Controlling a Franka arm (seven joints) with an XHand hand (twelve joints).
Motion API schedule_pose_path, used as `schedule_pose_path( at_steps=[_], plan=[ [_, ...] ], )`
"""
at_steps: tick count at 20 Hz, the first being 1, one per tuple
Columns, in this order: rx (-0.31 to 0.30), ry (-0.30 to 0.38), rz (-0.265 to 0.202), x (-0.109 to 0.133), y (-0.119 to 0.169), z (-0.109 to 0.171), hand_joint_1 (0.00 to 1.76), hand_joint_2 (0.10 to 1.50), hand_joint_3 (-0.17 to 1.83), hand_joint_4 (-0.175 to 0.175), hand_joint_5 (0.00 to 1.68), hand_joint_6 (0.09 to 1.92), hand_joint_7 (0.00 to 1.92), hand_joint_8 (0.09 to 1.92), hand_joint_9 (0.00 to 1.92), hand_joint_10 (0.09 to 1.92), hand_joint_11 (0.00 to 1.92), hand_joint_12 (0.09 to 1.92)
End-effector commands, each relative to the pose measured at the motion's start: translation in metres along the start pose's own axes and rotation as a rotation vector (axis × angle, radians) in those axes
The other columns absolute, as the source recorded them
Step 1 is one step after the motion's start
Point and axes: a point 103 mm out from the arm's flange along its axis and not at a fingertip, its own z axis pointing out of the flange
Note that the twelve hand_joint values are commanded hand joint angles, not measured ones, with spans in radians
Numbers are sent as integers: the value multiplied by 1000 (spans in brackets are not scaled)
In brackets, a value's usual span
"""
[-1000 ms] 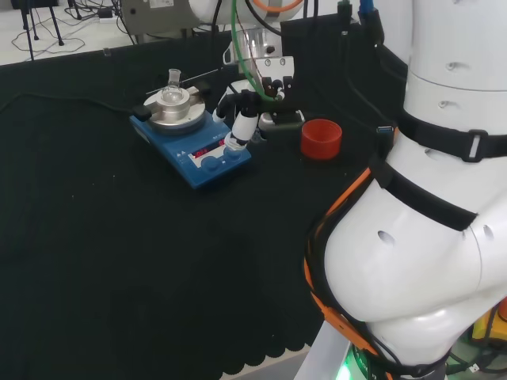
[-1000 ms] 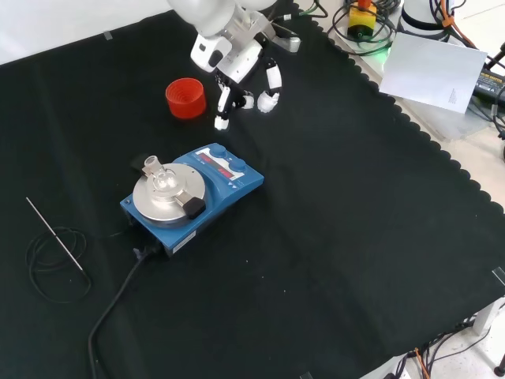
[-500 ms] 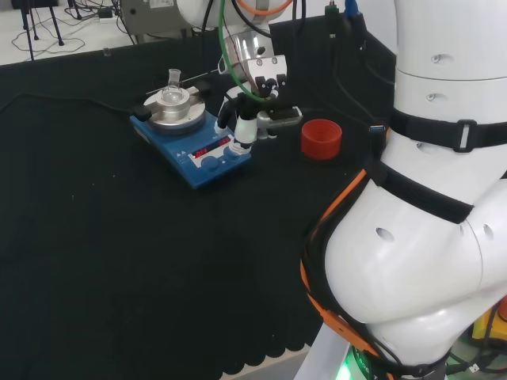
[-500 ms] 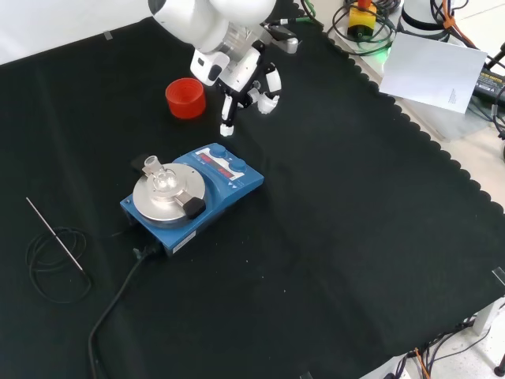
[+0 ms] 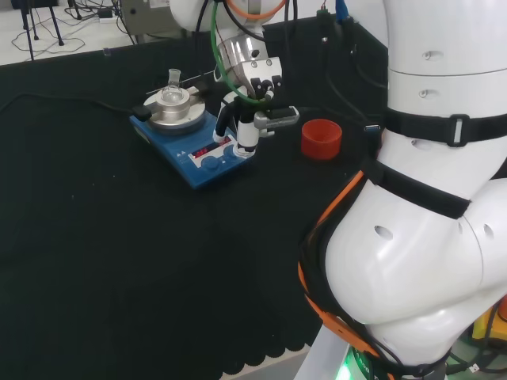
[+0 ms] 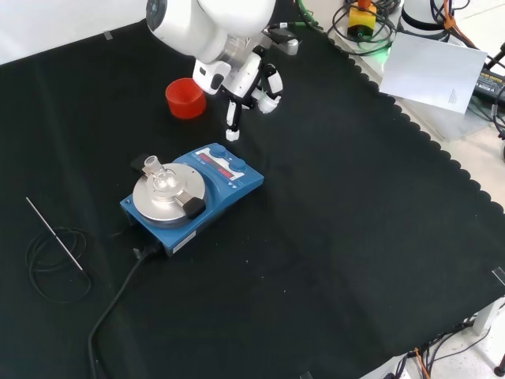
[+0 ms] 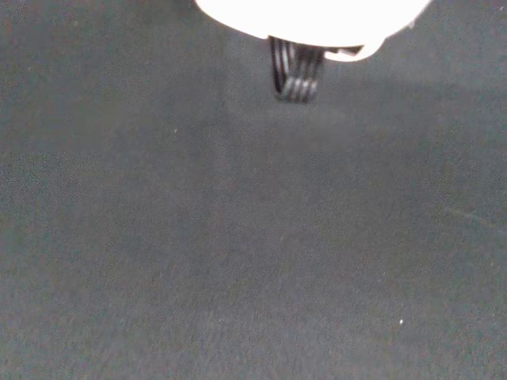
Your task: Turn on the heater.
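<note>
Fingers (image 6: 232,125) just above heater (image 6: 225,180)

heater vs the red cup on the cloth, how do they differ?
Colour: the heater is blue with a round silver plate; the red cup is plain red.
Shape: the heater is a flat, wide box; the red cup is a small round tub.
Load: the heater carries a small glass flask on its plate; the red cup is open-topped, with nothing on it.
Both stand on the black cloth.
</note>
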Motion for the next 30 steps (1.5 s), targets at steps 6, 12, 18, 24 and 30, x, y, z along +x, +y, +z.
schedule_pose_path(
  at_steps=[6, 12, 18, 24, 30],
  plan=[
    [75, -30, -15, 15, 7, 4, 1430, 601, 1131, 1, 375, 87, 1584, 1642, 1736, 1520, 1581, 1482],
    [97, -35, -16, 17, 12, 5, 1430, 591, 1152, 3, 373, 87, 1588, 1645, 1737, 1524, 1583, 1488],
    [116, -42, -19, 19, 18, 6, 1432, 589, 1161, 5, 365, 87, 1591, 1647, 1738, 1526, 1583, 1490],
    [126, -45, -18, 23, 22, 7, 1436, 586, 1169, 6, 360, 87, 1592, 1651, 1739, 1530, 1584, 1494],
    [135, -39, -17, 22, 25, 6, 1436, 584, 1175, 6, 358, 87, 1593, 1652, 1739, 1533, 1584, 1496]
  ],
)
